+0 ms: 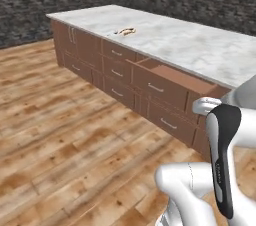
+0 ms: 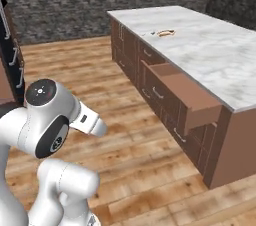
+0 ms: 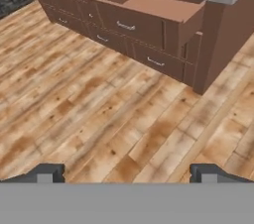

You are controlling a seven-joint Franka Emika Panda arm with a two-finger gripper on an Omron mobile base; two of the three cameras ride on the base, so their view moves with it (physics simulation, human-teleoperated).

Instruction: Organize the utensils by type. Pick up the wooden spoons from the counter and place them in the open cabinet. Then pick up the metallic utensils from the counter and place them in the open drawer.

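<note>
Currently the hand [image 3: 127,172] is open, empty, aimed at the floor well short of the open drawer [image 3: 149,12], while the utensils [image 1: 125,32] sit clustered far off on the surface [image 1: 190,45], up and ahead.

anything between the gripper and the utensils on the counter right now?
No object blocks the path. The open gripper hangs over bare wooden floor, away from the counter. The utensils lie in a small cluster toward the counter's far end, beyond the open drawer, which juts out of the cupboard front below counter height.
</note>
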